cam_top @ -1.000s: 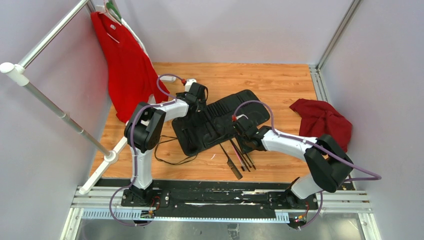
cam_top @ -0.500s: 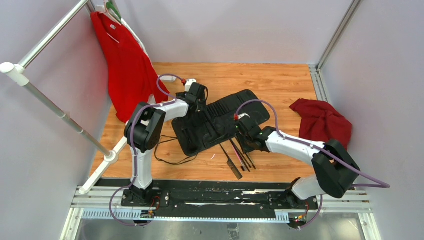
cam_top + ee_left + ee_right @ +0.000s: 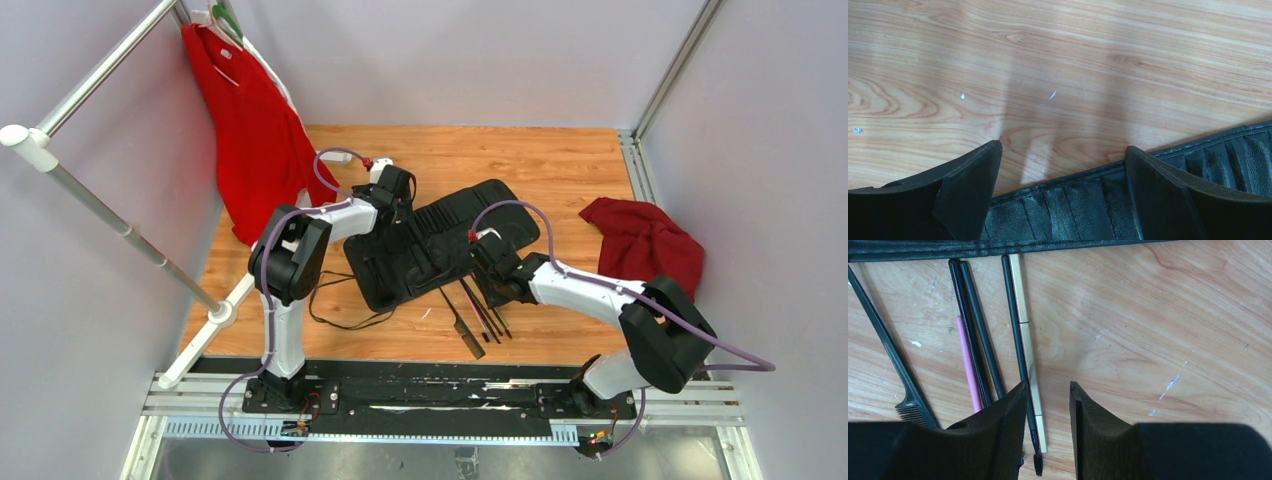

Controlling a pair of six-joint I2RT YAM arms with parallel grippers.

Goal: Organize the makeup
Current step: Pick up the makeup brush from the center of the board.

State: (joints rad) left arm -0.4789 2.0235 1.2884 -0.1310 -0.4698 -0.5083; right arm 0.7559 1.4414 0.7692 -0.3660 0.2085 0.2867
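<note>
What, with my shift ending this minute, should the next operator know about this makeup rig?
Left gripper: open, empty, over an edge of the black roll-up case.
Right gripper: open, empty, low over the loose tools, beside the gold stick.
Makeup: tail comb, pink stick, two black handles, thin black brush and the gold stick lie side by side on the wooden table, by the case's near edge.
Done: none of these six is slotted.
Left: probably grip each in turn and slide it into the case.
</note>
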